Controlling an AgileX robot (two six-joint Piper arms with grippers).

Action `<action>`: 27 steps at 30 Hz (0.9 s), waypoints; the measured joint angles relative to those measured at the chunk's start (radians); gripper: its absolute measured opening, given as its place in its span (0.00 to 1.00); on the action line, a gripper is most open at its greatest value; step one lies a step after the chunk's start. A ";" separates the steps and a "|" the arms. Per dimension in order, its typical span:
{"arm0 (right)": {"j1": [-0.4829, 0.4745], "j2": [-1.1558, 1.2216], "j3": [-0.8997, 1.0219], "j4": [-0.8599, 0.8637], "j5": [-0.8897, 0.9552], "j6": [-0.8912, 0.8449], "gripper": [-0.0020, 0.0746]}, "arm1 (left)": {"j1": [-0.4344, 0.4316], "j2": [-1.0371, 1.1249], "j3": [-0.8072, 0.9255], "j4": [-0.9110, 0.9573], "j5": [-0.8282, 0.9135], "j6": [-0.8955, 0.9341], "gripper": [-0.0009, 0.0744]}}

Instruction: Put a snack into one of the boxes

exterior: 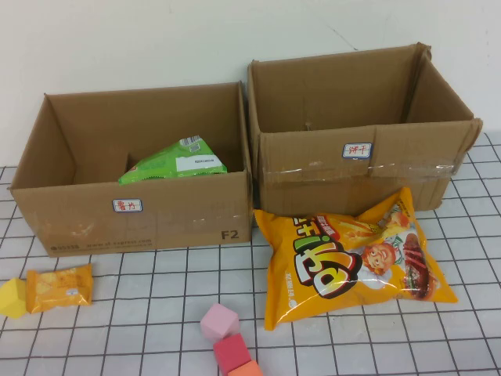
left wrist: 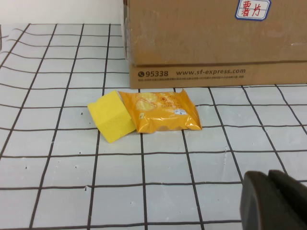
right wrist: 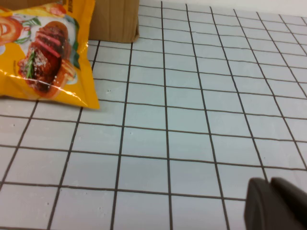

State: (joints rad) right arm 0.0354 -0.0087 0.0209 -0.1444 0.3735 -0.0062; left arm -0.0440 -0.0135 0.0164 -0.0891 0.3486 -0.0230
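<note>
Surface (exterior: 156,313): white, black grid lines, carrying everything.

Right box (exterior: 364,129): largest, open-topped, set at the far side with a small label on its front wall. Looks empty inside, so a ready target.

Left box (exterior: 133,168): beside it and touching or nearly so, open-topped, labelled on the front. A green bag (exterior: 176,160) leans inside, so this box already holds one snack.

Chip bag (exterior: 352,254): big orange-yellow bag lying flat in front of the right box, its upper edge against the box wall. Well placed for the right arm; one corner shows in the right wrist view.

Small packet (exterior: 59,287): orange snack packet in front of the left box, toward the surface's left edge, apart from the box. Closest to the left arm, likely the easy pick.

Blocks: a yellow block (exterior: 12,298) touches the packet's left end and could get nudged in a grasp; a pink block (exterior: 219,321) and red block (exterior: 232,354) sit at the near edge, between the two snacks.

Left gripper (left wrist: 273,201): high over the surface on the near side of the packet, well short of it, holding nothing. Only a dark tip shows; the jaws are shut.

Right gripper (right wrist: 276,206): over bare grid, well apart from the chip bag, holding nothing. Same poor view; jaws shut too.
</note>
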 joint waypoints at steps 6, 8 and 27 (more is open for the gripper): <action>0.000 0.000 0.000 0.000 0.000 0.000 0.03 | 0.000 0.000 0.000 0.000 0.000 0.000 0.01; 0.000 0.000 0.000 0.000 0.000 0.000 0.03 | 0.000 0.000 0.000 0.000 0.000 0.000 0.01; 0.000 0.000 0.002 -0.007 -0.029 0.000 0.03 | 0.000 0.000 0.003 0.000 -0.024 0.000 0.01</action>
State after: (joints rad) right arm 0.0354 -0.0087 0.0231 -0.1509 0.3450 -0.0062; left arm -0.0440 -0.0135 0.0190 -0.0891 0.3244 -0.0230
